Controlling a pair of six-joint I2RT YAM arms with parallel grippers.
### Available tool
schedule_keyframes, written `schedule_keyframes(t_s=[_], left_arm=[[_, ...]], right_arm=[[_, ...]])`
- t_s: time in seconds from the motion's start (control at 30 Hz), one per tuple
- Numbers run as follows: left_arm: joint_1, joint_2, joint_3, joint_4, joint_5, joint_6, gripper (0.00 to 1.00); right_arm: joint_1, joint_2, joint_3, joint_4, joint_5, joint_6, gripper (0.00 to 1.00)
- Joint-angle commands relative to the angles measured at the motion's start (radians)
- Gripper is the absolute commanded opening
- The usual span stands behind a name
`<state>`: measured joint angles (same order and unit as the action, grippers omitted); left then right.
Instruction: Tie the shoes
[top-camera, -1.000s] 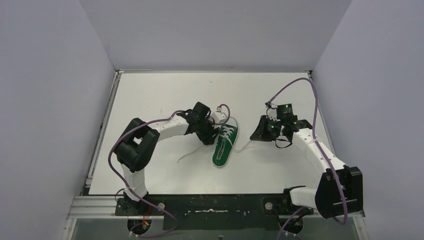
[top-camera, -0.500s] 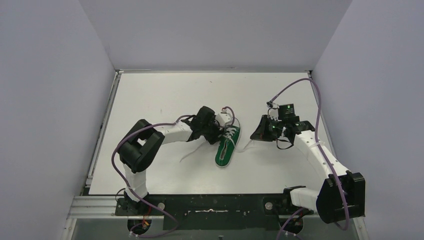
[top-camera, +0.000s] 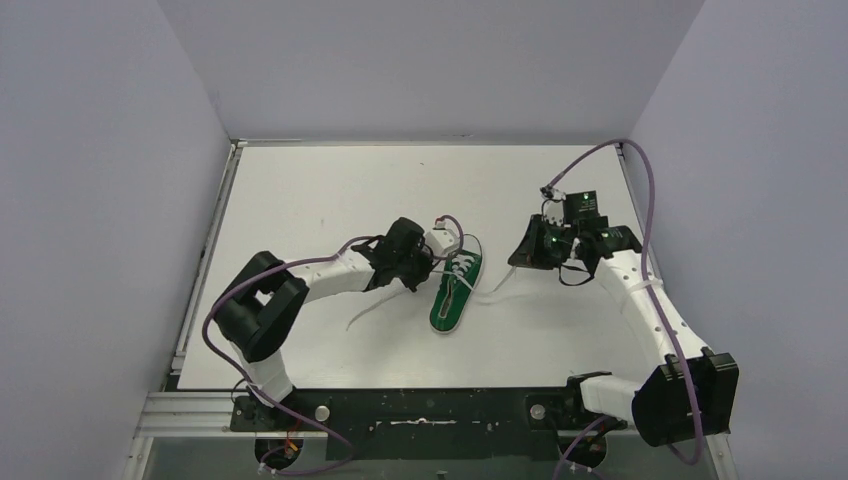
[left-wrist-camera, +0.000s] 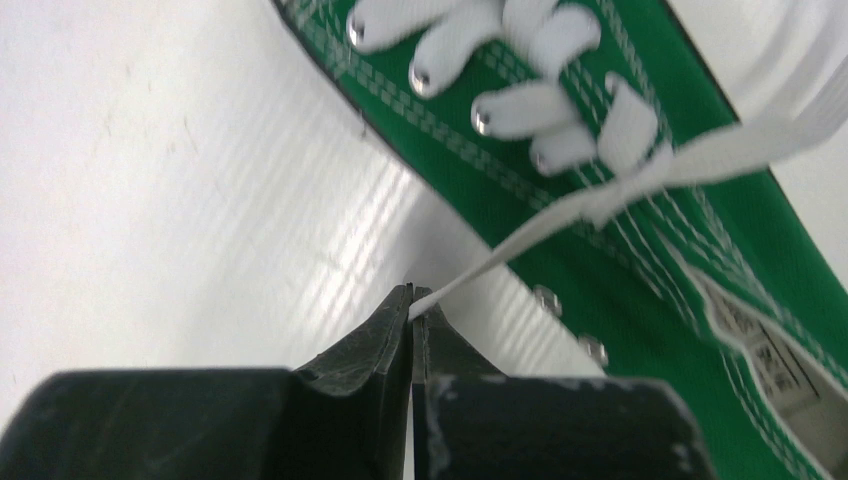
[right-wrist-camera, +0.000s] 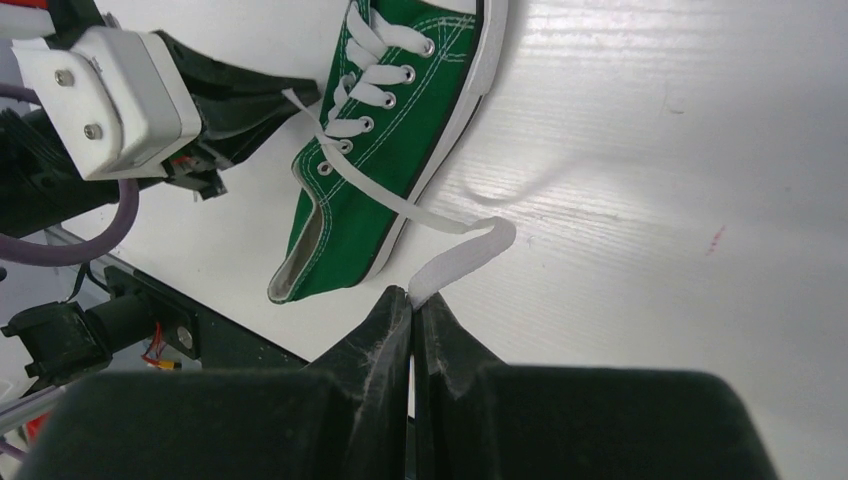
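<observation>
A small green canvas sneaker (top-camera: 453, 290) with white sole rim lies mid-table, toe toward the far side; it also shows in the left wrist view (left-wrist-camera: 640, 190) and the right wrist view (right-wrist-camera: 385, 150). My left gripper (top-camera: 424, 272) sits just left of the shoe, shut on a white lace (left-wrist-camera: 520, 240) that runs taut from the eyelets to its tips (left-wrist-camera: 413, 305). My right gripper (top-camera: 523, 262) is right of the shoe, shut on the other white lace (right-wrist-camera: 455, 255), which loops over the table to its tips (right-wrist-camera: 412, 297).
A loose lace tail (top-camera: 365, 310) trails on the table left of the shoe. The black base rail (top-camera: 430, 410) runs along the near edge. Grey walls enclose the white table (top-camera: 330, 190) on three sides.
The left arm has shut its gripper and its lace has pulled tauter. The right gripper has lifted and shifted slightly toward the far right with its lace. The shoe has shifted a little to the right.
</observation>
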<state>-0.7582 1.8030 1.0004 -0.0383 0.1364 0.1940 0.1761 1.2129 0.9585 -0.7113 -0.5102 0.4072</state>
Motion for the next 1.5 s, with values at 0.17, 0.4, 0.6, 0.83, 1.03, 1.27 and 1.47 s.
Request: schedule_keyframes(t_s=[0.17, 0.4, 0.6, 0.83, 1.03, 1.27, 1.47], left_arm=[[0.005, -0.140, 0.048, 0.016, 0.157, -0.169, 0.00], [-0.009, -0.111, 0.061, 0.024, 0.200, -0.224, 0.00], [-0.009, -0.140, 0.080, -0.027, 0.181, -0.216, 0.00], [-0.009, -0.192, 0.109, -0.118, 0.160, -0.228, 0.00], [-0.004, -0.219, 0.121, -0.159, 0.127, -0.199, 0.00], [0.011, -0.247, 0.156, -0.208, 0.093, -0.166, 0.00], [0.017, -0.247, 0.182, -0.220, 0.090, -0.187, 0.01]], right_arm=[[-0.033, 0.128, 0.200, -0.058, -0.038, 0.019, 0.00], [-0.027, 0.452, 0.246, 0.035, -0.132, 0.023, 0.00], [0.018, 0.688, 0.351, 0.100, -0.132, 0.053, 0.00], [0.079, 0.816, 0.448, 0.167, -0.155, 0.101, 0.00], [0.066, 0.814, 0.476, 0.145, -0.163, 0.084, 0.00], [-0.014, 0.671, 0.394, 0.044, -0.164, -0.010, 0.00], [0.018, 0.605, 0.294, 0.027, -0.159, -0.046, 0.00]])
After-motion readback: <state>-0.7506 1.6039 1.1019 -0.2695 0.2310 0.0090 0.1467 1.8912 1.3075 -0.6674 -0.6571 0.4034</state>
